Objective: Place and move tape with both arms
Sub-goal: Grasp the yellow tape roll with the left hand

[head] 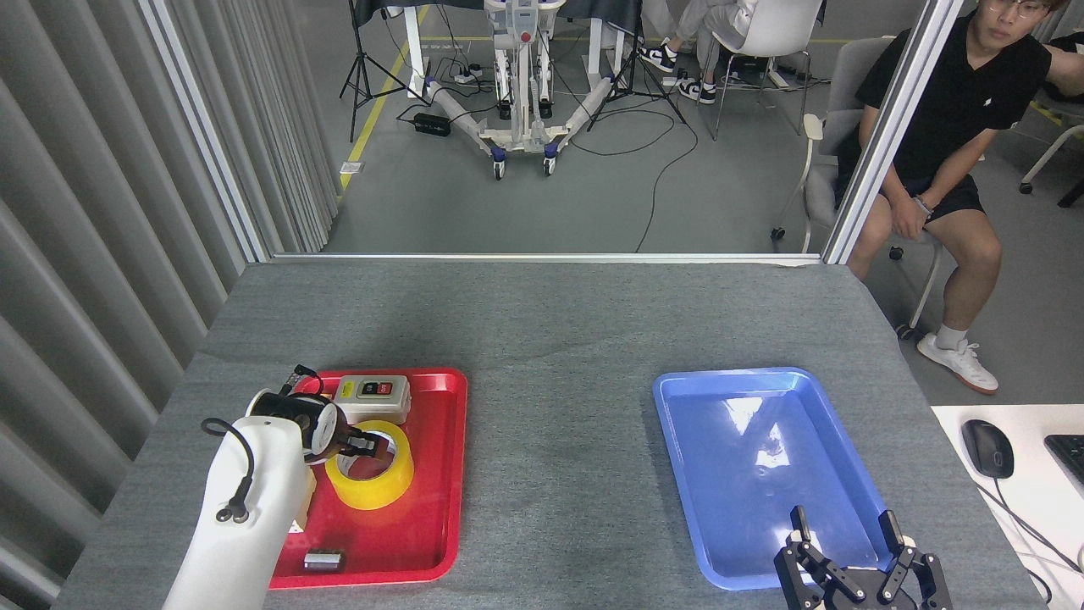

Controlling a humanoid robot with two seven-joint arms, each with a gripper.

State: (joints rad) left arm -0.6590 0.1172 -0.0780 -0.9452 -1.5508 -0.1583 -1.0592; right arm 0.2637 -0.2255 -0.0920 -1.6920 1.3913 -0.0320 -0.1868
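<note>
Gripper states come first: the left gripper (360, 442), at the far end of the white left arm (246, 517), sits dark and end-on over the far-left rim of the tape (370, 474), with fingertips reaching into the core opening, and I cannot tell whether its fingers are spread or closed on the roll; the right gripper (855, 568) hangs with its fingers apart and holding nothing. Taking the red tray (436, 474) as the landmark and going from large to small: the grey table (559, 339) carries everything and stretches far beyond the tray on every side; the blue tray (754, 474) lies well apart to the right of the red tray and holds nothing, with the right gripper over its near edge; the tape lies flat inside the red tray, roughly at its middle toward the left side; the white switch box (373, 398) sits at the tray's far end, just beyond the tape; a small metal piece (323, 560) rests near the tray's near edge. By my judgement the task is at its start: the roll is not yet lifted, so grasping, carrying, passing to the other arm and setting down all remain.
</note>
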